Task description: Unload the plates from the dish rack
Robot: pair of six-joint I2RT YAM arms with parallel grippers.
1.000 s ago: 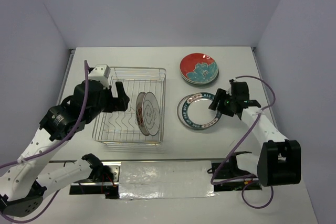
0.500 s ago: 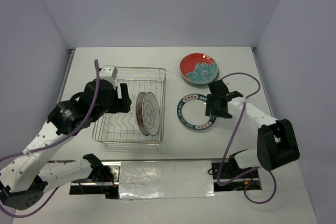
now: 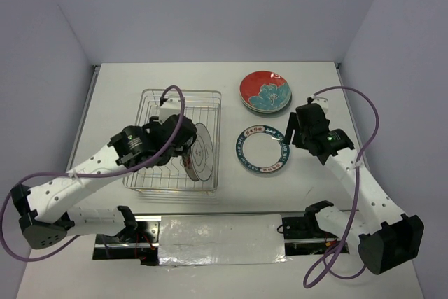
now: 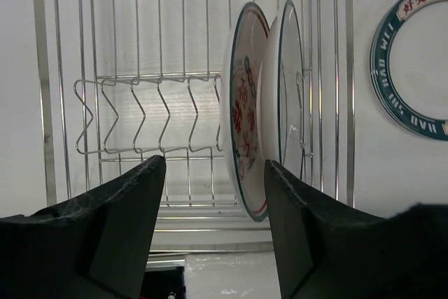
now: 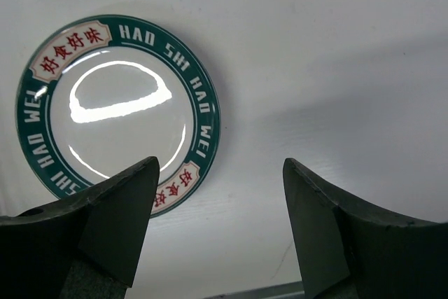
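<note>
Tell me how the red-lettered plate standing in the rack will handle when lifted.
Likely rigid and breakable: the plate looks like glazed ceramic. Its glossy face may slip in the left gripper. Standing on edge in the dish rack, close beside a second plate, it could roll or knock its neighbour if nudged.

It looked like a robotics lab cell: bare pale walls (image 3: 210, 12) boxed in a white surface (image 3: 175, 78), purple cables (image 3: 343, 89) looping, silver tape (image 3: 217, 239) at its edge.
</note>
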